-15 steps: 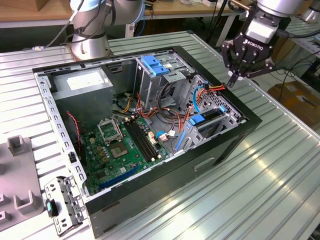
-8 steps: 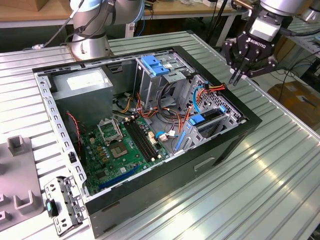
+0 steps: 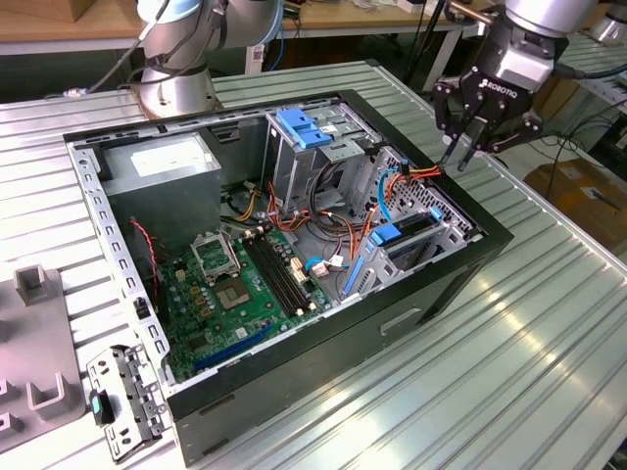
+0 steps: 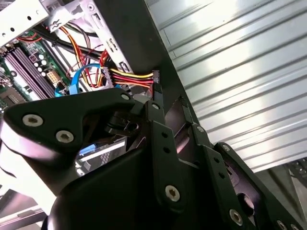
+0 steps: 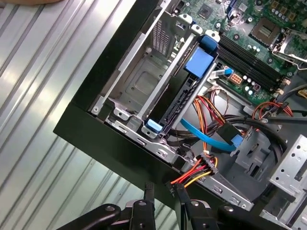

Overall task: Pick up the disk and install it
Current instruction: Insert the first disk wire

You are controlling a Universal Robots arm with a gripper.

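The disk (image 3: 409,228) is seated on edge in the drive bay (image 3: 453,233). Its dark casing is edged with blue.

One computer case (image 3: 323,364); one end effector (image 3: 457,160)

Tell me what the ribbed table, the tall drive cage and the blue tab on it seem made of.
Table: silvery ribbed metal, probably aluminium, judging by its bright glare. Drive cage: bare grey sheet metal, dull sheen, punched holes; likely steel. Blue tab: looks like moulded plastic, evenly coloured and matte.
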